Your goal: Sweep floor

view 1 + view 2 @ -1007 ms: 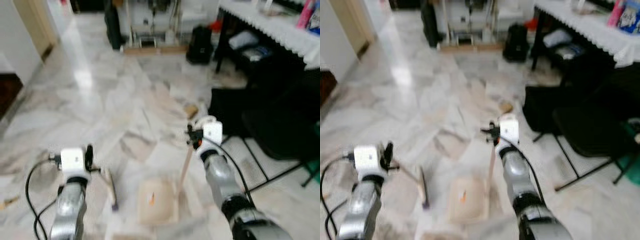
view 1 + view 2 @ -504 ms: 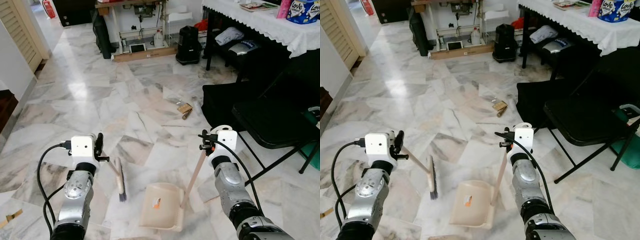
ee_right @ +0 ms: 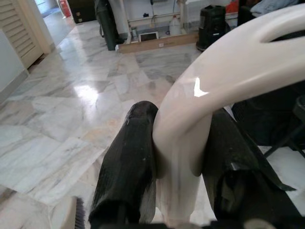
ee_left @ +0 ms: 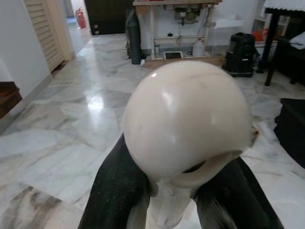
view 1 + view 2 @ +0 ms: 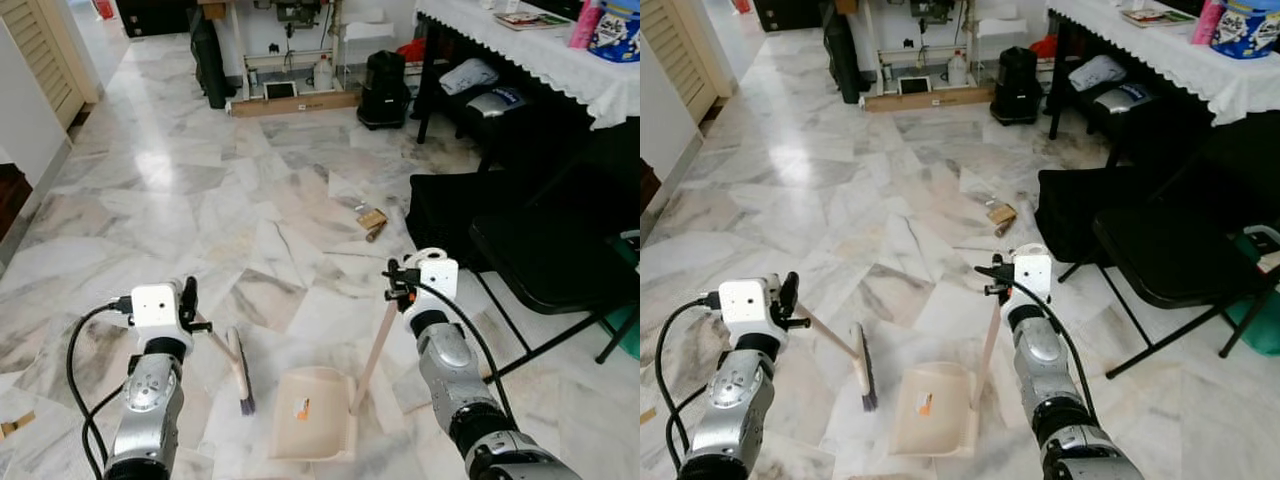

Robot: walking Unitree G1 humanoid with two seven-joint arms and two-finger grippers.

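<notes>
A short brush (image 5: 240, 368) with a pale handle slants down to the marble floor, its dark bristles resting on the tiles. My left gripper (image 5: 192, 322) is shut on the handle's rounded top end (image 4: 186, 119), with black fingers (image 4: 114, 195) on either side. A cream dustpan (image 5: 312, 425) lies flat on the floor just right of the brush. Its long upright handle (image 5: 372, 345) is held at the top by my right gripper (image 5: 393, 292), whose fingers (image 3: 128, 162) are shut around the looped grip (image 3: 205, 95). Small brown scraps (image 5: 372, 221) lie on the floor farther ahead.
A black folding chair (image 5: 560, 270) stands close on the right, beside a dark table with a white lace cloth (image 5: 540, 60). Black bags (image 5: 385, 90) and a wooden plank (image 5: 295, 103) are at the far wall. A paper scrap (image 5: 15, 425) lies at left. Open marble floor stretches ahead.
The whole view has shifted and sharpened from blur as the camera moved. Both grippers keep their hold, and brush and dustpan stay in much the same place before me.
</notes>
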